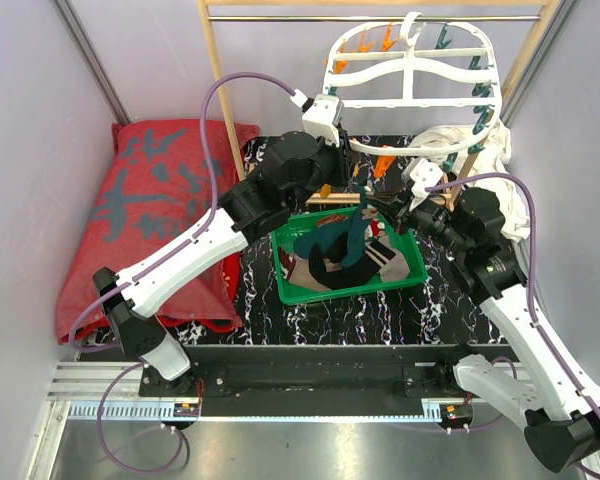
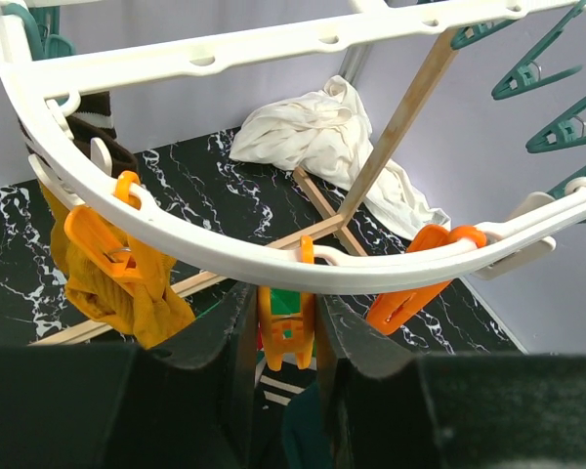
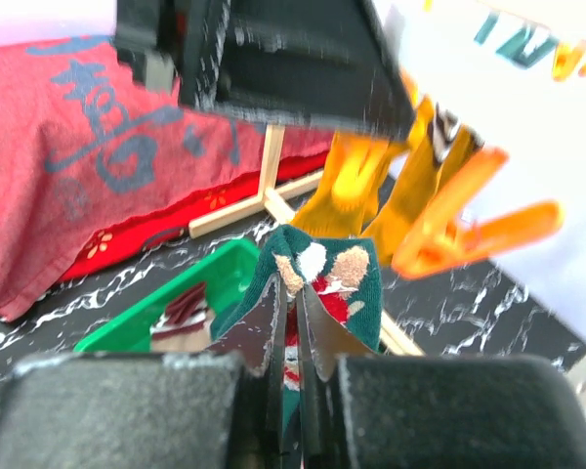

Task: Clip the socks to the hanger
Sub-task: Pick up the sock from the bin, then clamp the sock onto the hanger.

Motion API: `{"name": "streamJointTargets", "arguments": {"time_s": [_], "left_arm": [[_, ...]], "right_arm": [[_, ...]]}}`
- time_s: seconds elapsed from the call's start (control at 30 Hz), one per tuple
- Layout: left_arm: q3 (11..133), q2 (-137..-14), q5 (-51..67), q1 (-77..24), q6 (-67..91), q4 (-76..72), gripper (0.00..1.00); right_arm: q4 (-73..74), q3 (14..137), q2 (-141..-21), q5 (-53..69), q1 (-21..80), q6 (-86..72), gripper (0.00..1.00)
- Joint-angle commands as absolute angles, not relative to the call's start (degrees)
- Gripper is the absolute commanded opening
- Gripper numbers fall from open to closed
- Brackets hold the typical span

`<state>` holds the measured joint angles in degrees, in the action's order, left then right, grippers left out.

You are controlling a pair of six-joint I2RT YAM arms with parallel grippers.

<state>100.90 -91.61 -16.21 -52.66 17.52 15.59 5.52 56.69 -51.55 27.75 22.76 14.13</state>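
The white oval hanger (image 1: 410,75) hangs from the wooden rack; its rim (image 2: 273,264) crosses the left wrist view. My left gripper (image 2: 286,303) is shut on an orange peg (image 2: 286,327) hanging under that rim, one finger on each side of it. A mustard-orange sock (image 2: 117,293) hangs from another orange peg to the left. My right gripper (image 3: 295,303) is shut on a dark teal patterned sock (image 3: 356,274) and holds it up just below the left gripper (image 3: 273,59). In the top view the teal sock (image 1: 355,235) trails down from the right gripper (image 1: 378,205) into the basket.
A green basket (image 1: 290,285) with more dark and striped socks sits mid-table. A white cloth (image 1: 460,145) lies at the back right. A red cushion (image 1: 150,200) lies on the left. The light wooden rack frame (image 1: 220,90) stands behind. Several teal pegs (image 2: 552,98) hang on the hanger's right side.
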Motion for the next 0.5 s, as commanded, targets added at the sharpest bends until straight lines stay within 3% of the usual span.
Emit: {"name": "streamJointTargets", "arguments": {"time_s": [0.0,0.47], "left_arm": [[103.71,-89.83,-15.12,-52.65,17.22,13.36,0.00],[103.54,-89.74,-13.45,-52.65,20.74,13.01,0.00]], "right_arm": [[-2.80,58.27,-52.99,30.41,23.03,16.43,0.08],[-15.55,50.54,-54.32,28.04,23.11,14.06,0.08]]}}
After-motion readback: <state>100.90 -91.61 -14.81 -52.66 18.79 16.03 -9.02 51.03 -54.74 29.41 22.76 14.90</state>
